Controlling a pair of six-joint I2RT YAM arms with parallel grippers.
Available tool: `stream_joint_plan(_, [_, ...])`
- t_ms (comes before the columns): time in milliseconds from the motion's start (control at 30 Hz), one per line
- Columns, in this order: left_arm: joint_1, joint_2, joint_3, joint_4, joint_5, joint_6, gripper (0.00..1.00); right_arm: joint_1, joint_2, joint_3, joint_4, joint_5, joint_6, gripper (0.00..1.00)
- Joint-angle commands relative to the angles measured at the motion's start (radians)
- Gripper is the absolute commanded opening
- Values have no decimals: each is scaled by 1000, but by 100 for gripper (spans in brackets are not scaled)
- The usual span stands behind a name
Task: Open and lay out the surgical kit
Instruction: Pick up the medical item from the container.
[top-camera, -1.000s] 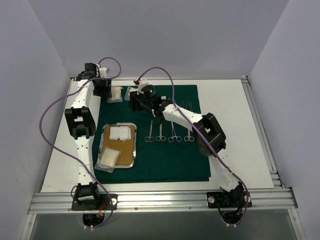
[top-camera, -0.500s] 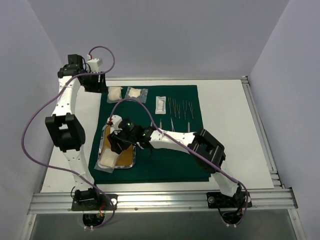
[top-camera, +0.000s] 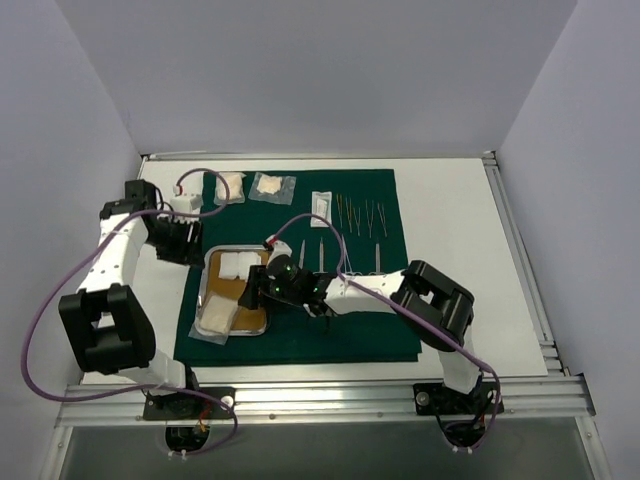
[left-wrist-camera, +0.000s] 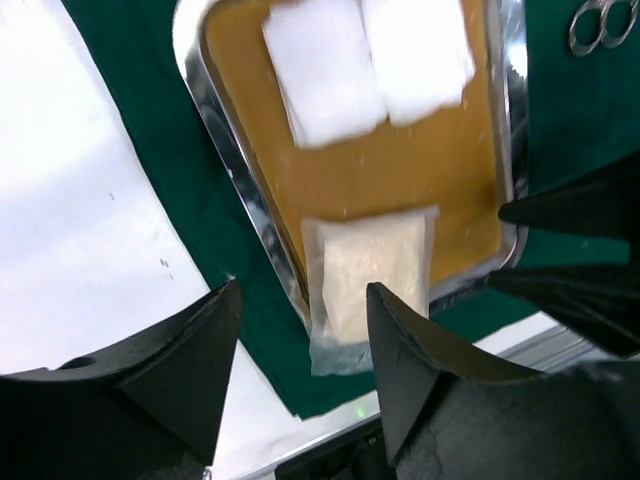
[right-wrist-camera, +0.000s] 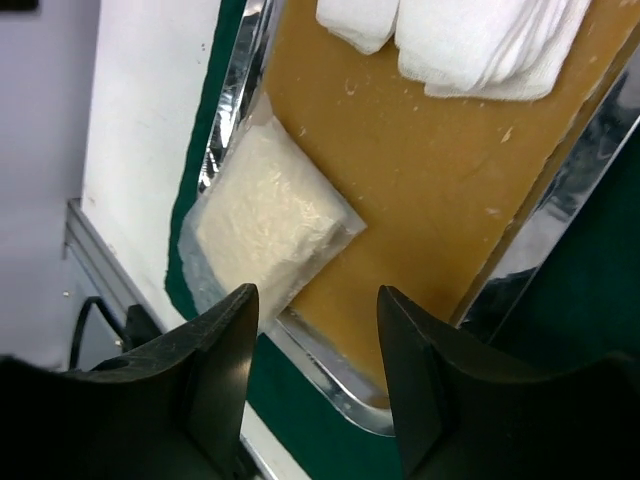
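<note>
The surgical kit lies opened on its dark green drape (top-camera: 360, 320). A steel tray (top-camera: 205, 285) with a tan liner (left-wrist-camera: 400, 170) holds white gauze (top-camera: 237, 263) and a clear packet (top-camera: 215, 318) that overhangs its near left corner. Two more packets (top-camera: 228, 187) and a row of thin steel instruments (top-camera: 360, 213) lie at the back. My left gripper (top-camera: 188, 245) hovers open by the tray's left side, nothing between its fingers (left-wrist-camera: 405, 360). My right gripper (top-camera: 255, 290) hangs open above the tray's near right part. The packet (right-wrist-camera: 265, 225) sits just beyond its left finger (right-wrist-camera: 220, 370).
A small white packet (top-camera: 321, 205) lies beside the thin instruments. Scissor rings (left-wrist-camera: 600, 20) show past the tray's right rim. My right arm (top-camera: 360, 290) crosses the drape's middle and hides the scissors there. Bare white table (top-camera: 470, 240) flanks the drape, with walls on three sides.
Both arms left the back of the drape. The right gripper swung down over the tray; the left gripper rose and moved to the tray's left side. Two packets now lie at the back.
</note>
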Motion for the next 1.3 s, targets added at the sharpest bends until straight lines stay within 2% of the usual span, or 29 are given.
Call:
stream_joint_plan(0, [-1,-104,-86,31,-46,63,61,33,-6,-24,161,-8,165,47])
stream_joint_plan(133, [-9,-150,-198,53,-87,85,52,45,22,-22,177,-3,194,45])
stream_joint_plan(267, [-21,-133,-237,59,-75,111,50,45,52,-5,170,-6,204,45])
stream_joint_plan(567, [-81,-42,-243,57,-78,153,42,46,88,70,14,1,208,43])
stream_joint_plan(733, [-102,-1,-276,100,-92,166,41,45,163,128,29,-32,230,43])
stream_joint_plan(967, [-101,50,-280,116,-82,184,34,33,233,170,94,-75,283,42])
stream_joint_plan(1267, [-101,94,-298,117,-61,213,25,31,235,190,26,-5,261,43])
